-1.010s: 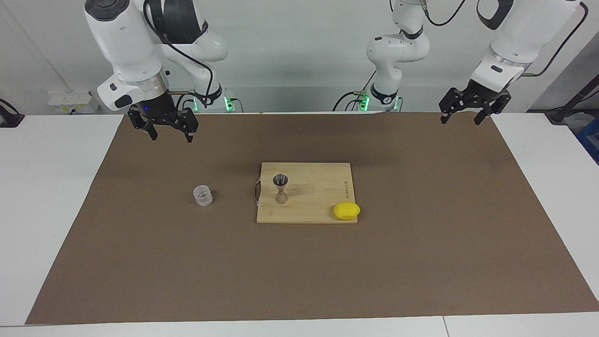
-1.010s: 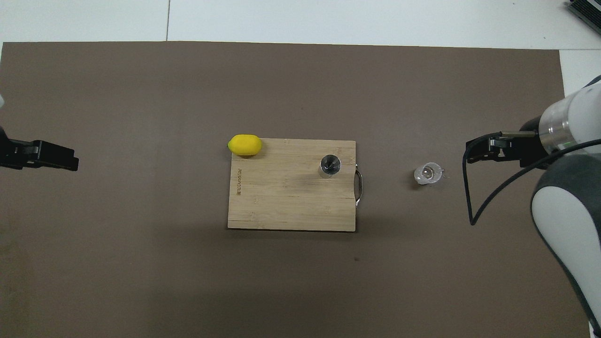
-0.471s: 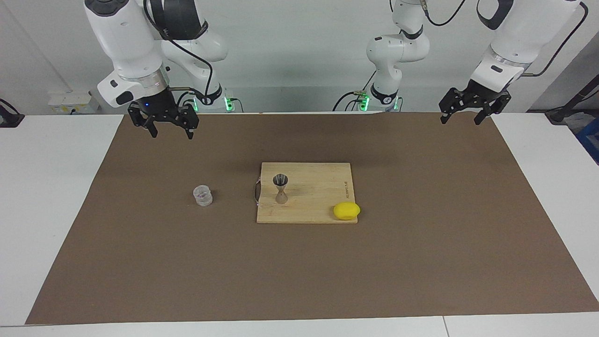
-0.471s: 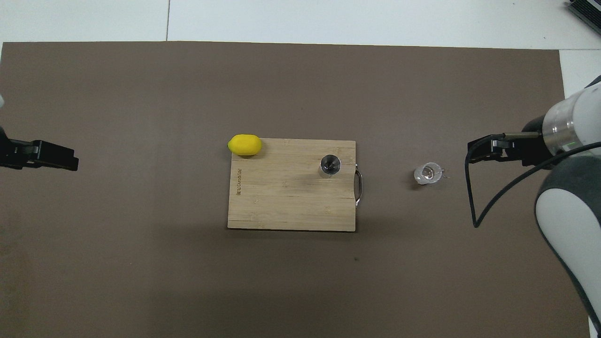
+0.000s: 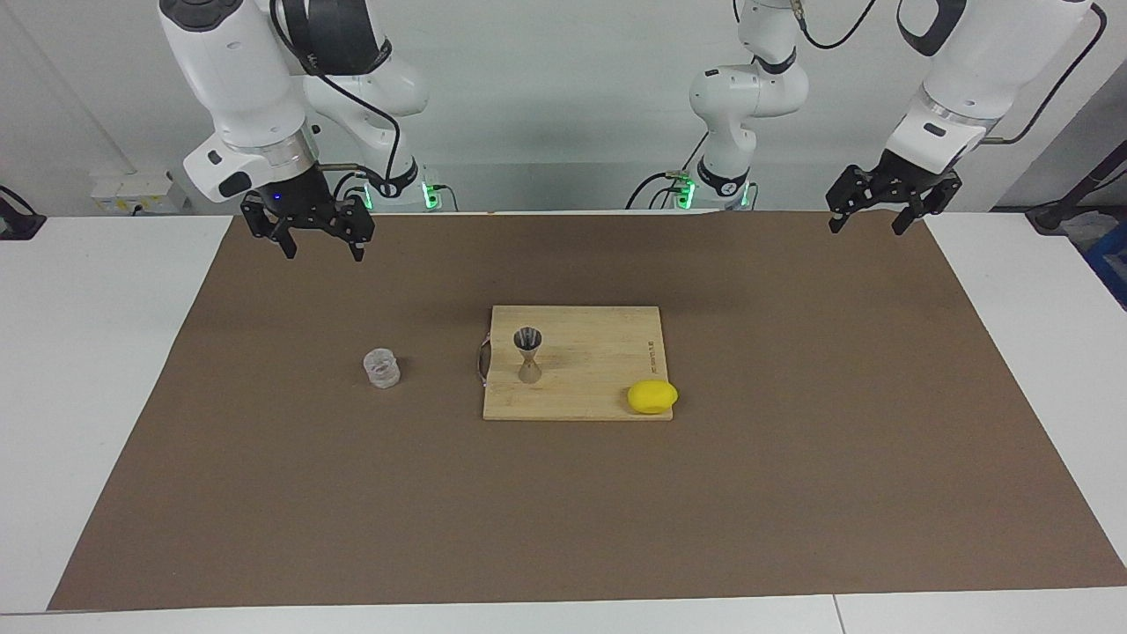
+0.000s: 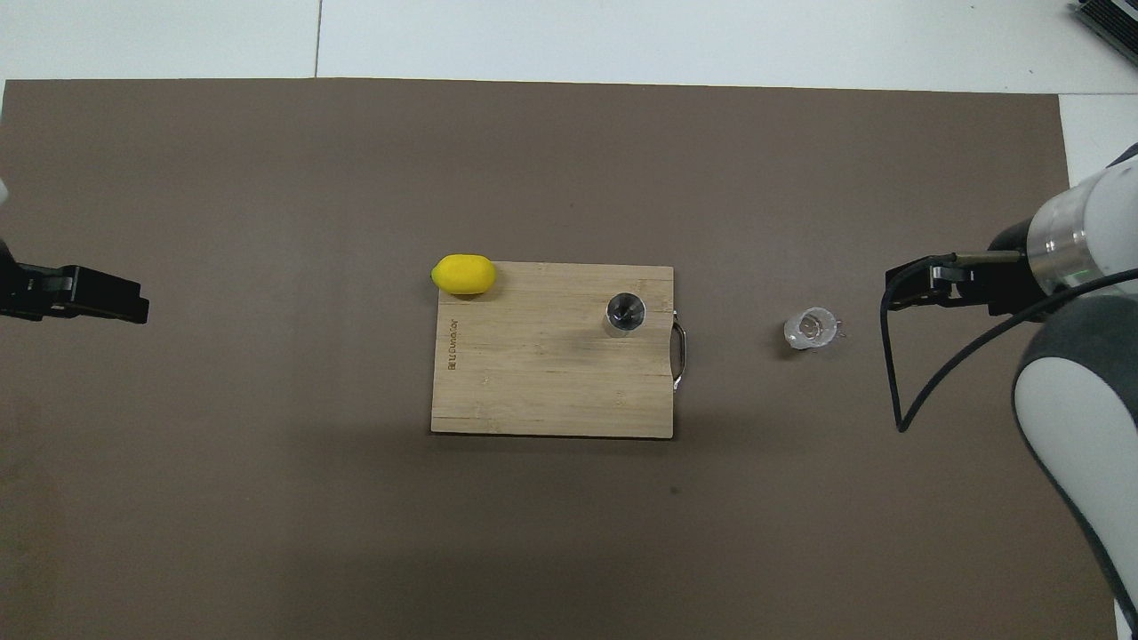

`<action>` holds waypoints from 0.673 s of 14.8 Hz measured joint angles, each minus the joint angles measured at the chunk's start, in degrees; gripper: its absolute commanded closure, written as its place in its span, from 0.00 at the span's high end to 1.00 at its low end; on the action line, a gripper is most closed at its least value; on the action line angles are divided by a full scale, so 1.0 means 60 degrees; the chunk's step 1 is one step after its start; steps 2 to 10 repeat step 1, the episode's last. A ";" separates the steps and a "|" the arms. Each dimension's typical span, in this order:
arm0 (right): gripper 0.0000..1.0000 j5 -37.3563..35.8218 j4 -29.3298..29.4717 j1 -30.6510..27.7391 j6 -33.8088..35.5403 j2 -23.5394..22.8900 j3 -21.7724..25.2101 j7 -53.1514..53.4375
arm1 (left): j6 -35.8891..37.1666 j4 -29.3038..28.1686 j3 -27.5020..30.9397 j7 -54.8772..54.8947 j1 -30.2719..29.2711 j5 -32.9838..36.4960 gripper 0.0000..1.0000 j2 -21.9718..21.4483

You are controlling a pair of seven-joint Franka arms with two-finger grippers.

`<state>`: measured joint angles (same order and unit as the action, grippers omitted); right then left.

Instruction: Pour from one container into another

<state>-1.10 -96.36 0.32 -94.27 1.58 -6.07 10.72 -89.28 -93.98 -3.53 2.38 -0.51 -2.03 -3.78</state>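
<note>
Facing view: right gripper [image 5: 320, 248] is up in the air over the brown mat [image 5: 792, 493], at the right arm's end of the table, fingers spread wide, holding nothing. Clear ribbed cup [image 5: 381, 368] stands upright on the mat, lower than the gripper, farther from the robots and slightly toward the table's middle from it; not touching. Metal jigger [image 5: 528, 355] stands upright on the bamboo cutting board [image 5: 599, 352], near the board's handle edge, well apart from the right gripper and past the cup toward the left arm's end. Lemon [image 5: 652, 397] sits at the board's corner farthest from the robots, slightly over the edge. Left gripper [image 5: 866, 222] waits over the mat's corner at the left arm's end, open and empty, well apart from everything.

Overhead view: cup [image 6: 810, 328] sits just beside the right gripper's tip [image 6: 907, 295], with a gap between them.
</note>
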 measured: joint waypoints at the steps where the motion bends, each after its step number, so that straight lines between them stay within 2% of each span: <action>1: 1.00 0.0000 -0.0001 0.0000 0.0000 0.0000 0.0000 0.0000 | 0.0000 0.0000 0.0000 0.0000 0.0000 0.0000 1.00 0.0000; 10: 1.00 0.0000 -0.0001 0.0000 0.0000 0.0000 0.0000 0.0000 | 0.0000 0.0000 0.0000 0.0000 0.0000 0.0000 1.00 0.0000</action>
